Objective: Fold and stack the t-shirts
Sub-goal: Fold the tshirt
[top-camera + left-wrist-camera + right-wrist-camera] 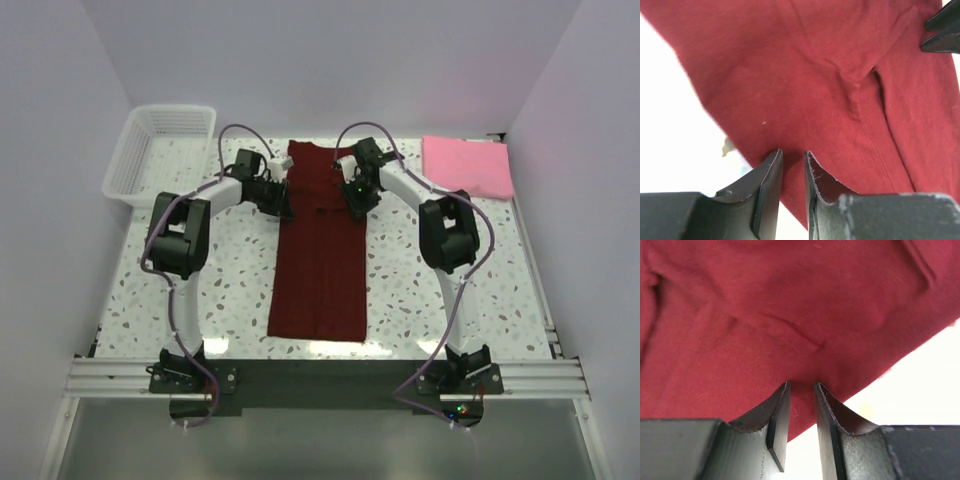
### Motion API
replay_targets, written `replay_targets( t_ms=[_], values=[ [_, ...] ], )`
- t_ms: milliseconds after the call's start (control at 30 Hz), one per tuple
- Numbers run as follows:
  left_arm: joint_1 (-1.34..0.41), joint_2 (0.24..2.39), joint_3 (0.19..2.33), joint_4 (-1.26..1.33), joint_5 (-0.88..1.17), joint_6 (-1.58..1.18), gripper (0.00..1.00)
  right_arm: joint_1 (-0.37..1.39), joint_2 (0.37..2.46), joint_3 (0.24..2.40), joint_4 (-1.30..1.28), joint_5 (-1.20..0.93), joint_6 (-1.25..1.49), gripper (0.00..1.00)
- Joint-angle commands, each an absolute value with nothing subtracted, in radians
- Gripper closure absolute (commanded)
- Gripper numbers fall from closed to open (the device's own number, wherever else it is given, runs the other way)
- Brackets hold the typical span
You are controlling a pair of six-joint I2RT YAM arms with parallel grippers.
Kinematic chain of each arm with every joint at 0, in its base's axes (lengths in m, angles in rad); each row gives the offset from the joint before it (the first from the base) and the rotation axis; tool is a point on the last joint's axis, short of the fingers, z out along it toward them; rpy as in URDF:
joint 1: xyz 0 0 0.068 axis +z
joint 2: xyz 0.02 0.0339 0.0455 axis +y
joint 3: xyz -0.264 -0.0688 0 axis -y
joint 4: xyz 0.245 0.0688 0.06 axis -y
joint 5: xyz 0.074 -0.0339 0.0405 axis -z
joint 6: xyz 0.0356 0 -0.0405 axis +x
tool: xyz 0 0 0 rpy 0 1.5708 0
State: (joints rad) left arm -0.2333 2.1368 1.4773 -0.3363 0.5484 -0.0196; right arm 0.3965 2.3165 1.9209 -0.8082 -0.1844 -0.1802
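Down the middle of the speckled white tabletop (230,290) lies the dark red cloth short-sleeved t-shirt (320,270), a long narrow strip running from the far side toward the arm bases. The left gripper (792,154) sits at the strip's left edge near its far end, with the right gripper (801,385) opposite at the right edge. Each pair of black jaws stands a narrow slot apart with the red cloth's edge in the slot; whether they pinch it cannot be told. The light pink folded cloth t-shirt (467,165), a neat rectangle, rests at the far right corner, well apart. A white plastic mesh basket (135,165) stands at the far left corner.
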Motion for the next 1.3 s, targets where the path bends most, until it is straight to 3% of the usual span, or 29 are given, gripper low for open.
replay_targets(
  t_ms=[0,433,600,833,1000,1033,1100,1133,1267],
  values=[
    [-0.195,2.193,1.512,-0.270,0.560,-0.061,0.71,0.365,2.368,1.945,-0.733,-0.092,-0.149,0.69],
    [-0.181,2.310,1.716,-0.305,0.538,-0.023,0.72,0.334,2.479,2.127,-0.729,-0.083,-0.138,0.64],
    [-0.172,2.223,1.727,-0.318,0.578,0.060,0.60,0.333,2.383,2.132,-0.762,-0.185,-0.155,0.52],
    [-0.173,1.759,1.425,-0.046,0.652,0.237,0.24,0.334,2.087,2.091,-0.827,-0.379,-0.259,0.27],
    [-0.175,1.577,1.401,-0.231,0.727,0.516,0.11,0.334,1.814,1.926,-0.824,-0.454,-0.495,0.10],
    [-0.175,1.524,1.391,-0.312,0.739,0.619,0.09,0.334,1.717,1.854,-0.819,-0.463,-0.535,0.01],
    [-0.175,1.468,1.361,-0.365,0.764,0.704,0.07,0.336,1.636,1.783,-0.813,-0.483,-0.633,0.01],
    [-0.175,1.418,1.326,-0.408,0.775,0.766,0.00,0.339,1.590,1.710,-0.784,-0.483,-0.650,0.01],
    [-0.179,1.341,1.257,-0.537,0.834,0.923,0.00,0.347,1.403,1.559,-0.831,-0.575,-0.840,0.01]
  ],
)
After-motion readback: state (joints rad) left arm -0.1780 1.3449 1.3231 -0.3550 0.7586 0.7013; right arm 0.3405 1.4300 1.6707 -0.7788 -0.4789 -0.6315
